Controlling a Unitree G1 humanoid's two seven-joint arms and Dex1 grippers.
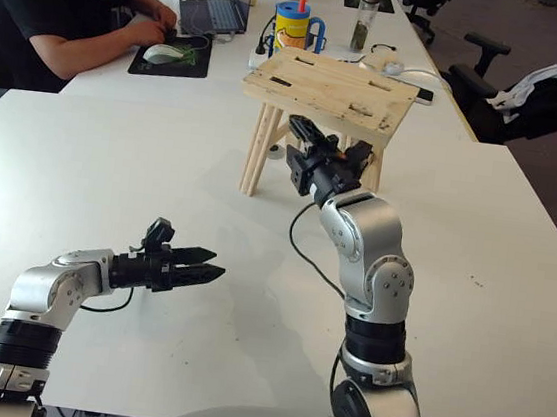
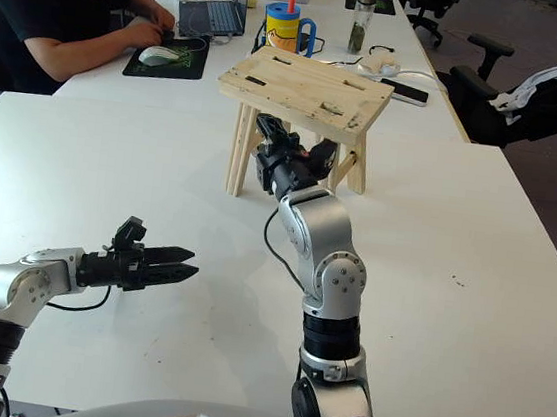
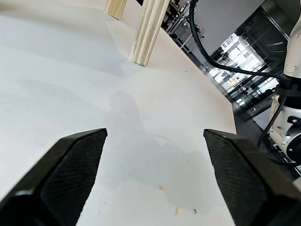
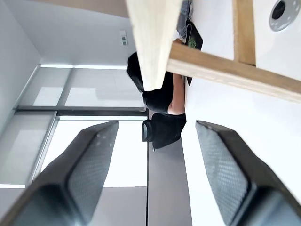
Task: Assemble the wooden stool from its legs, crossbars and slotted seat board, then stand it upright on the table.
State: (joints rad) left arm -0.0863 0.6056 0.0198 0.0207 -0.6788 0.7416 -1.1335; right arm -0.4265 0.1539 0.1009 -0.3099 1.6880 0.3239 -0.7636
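Note:
The wooden stool stands upright at the far middle of the white table [image 1: 111,179], slotted seat board [image 1: 333,86] on top and pale legs [image 1: 258,151] below. My right gripper [image 1: 328,146] is open and raised just in front of the stool, under the seat's near edge. Its wrist view looks between its fingers [image 4: 91,160] at a leg [image 4: 153,37] and a crossbar [image 4: 225,70] close ahead, touching neither. My left gripper [image 1: 214,266] hovers low over the near left of the table, open and empty, pointing right. A stool leg [image 3: 148,28] shows beyond its fingers [image 3: 70,174].
A second table behind carries a laptop [image 1: 213,10], a blue and yellow mug [image 1: 294,27], a bottle [image 1: 363,22] and a black mat [image 1: 170,55]. Office chairs [image 1: 493,92] stand at the far right. A black cable [image 1: 304,247] trails beside my right arm.

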